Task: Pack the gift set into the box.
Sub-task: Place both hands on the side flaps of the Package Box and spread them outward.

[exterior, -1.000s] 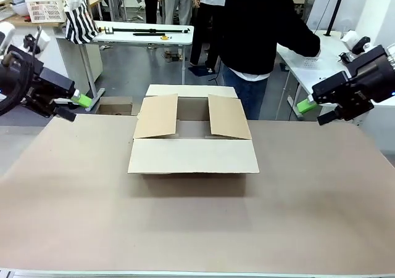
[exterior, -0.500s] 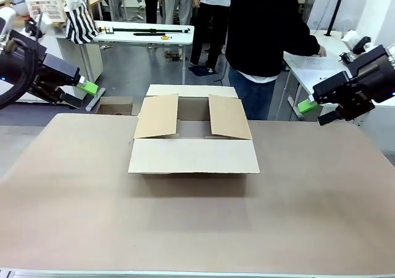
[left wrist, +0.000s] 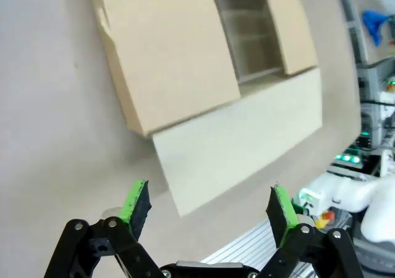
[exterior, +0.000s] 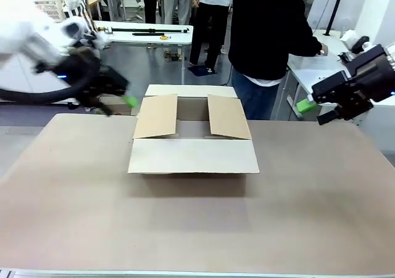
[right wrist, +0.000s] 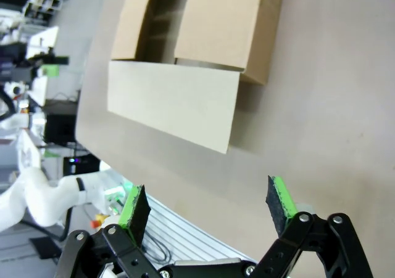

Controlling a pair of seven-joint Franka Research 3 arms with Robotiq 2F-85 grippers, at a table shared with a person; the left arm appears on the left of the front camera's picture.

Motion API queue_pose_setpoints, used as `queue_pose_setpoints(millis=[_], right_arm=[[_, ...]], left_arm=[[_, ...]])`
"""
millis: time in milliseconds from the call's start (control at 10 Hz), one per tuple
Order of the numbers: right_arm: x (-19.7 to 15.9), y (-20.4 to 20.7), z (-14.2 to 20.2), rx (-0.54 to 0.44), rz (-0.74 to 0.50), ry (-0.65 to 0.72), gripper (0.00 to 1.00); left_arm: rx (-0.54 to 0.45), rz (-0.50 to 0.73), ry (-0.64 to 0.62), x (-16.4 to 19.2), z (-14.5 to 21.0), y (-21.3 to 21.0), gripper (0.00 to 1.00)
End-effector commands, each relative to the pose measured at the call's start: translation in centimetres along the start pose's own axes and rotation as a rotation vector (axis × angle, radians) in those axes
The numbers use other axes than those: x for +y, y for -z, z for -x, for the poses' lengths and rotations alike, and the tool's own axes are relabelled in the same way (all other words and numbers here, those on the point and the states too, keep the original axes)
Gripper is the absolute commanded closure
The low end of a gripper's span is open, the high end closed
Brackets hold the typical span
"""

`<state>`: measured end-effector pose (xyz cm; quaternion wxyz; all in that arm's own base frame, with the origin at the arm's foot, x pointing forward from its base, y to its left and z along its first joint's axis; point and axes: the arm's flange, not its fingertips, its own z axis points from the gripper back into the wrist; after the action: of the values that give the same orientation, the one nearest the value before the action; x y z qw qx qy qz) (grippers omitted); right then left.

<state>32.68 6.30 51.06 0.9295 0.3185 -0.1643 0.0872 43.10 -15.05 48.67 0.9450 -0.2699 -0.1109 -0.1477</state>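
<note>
One broad desk (exterior: 197, 228) with a dull brown top stretched from me to the far side. There one person (exterior: 265, 31) in a black top and blue jeans stood with an arm stretched toward a white table (exterior: 321, 62) on my right.

On the desk sat one plain brown corrugated cardboard box (exterior: 191, 136), midway between left and right and closer to the far edge than to mine. Its long axis ran across the desk, left to right, and its mouth faced straight up. I counted four flaps. The near flap (exterior: 192, 156) was folded outward toward me and the far flap (exterior: 191, 90) lay back toward the person. The left flap (exterior: 155, 115) and right flap (exterior: 228, 116) both slanted inward over the opening, with a gap between them.

My two white arms came in, one from each side. My left fingers (exterior: 123, 103), smeared with blur in the front view, hung just beside the box's far left corner without touching it. They were spread wide with nothing between them, and from that wrist I looked past two green pads (left wrist: 137, 205) at the box below. My right fingers (exterior: 316, 111) hung past the desk's far right corner, well apart from the box. They too were spread wide and held nothing.
</note>
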Motion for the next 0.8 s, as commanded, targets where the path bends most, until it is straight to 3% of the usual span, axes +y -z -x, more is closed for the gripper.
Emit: queue_pose_setpoints(millis=[0, 100, 200, 300, 700], right_arm=[[-0.1, 0.1, -0.3, -0.009, -0.011, -0.023, 0.00], [-0.1, 0.1, -0.3, -0.009, -0.011, -0.023, 0.00], [-0.1, 0.1, -0.3, -0.009, -0.011, -0.023, 0.00], [-0.1, 0.1, -0.3, -0.009, -0.011, -0.023, 0.00], [-0.1, 0.1, -0.3, -0.009, -0.011, -0.023, 0.00]], left_arm=[[0.092, -0.182, 0.008, -2.4, -6.6, 3.9, 0.00], [0.088, -0.261, 0.052, -3.8, -8.7, 7.0, 0.00], [0.015, -0.359, 0.130, -5.2, -10.9, 9.4, 0.00], [0.063, -0.151, 0.034, -3.2, -5.7, 6.1, 0.00], [0.063, -0.151, 0.034, -3.2, -5.7, 6.1, 0.00]])
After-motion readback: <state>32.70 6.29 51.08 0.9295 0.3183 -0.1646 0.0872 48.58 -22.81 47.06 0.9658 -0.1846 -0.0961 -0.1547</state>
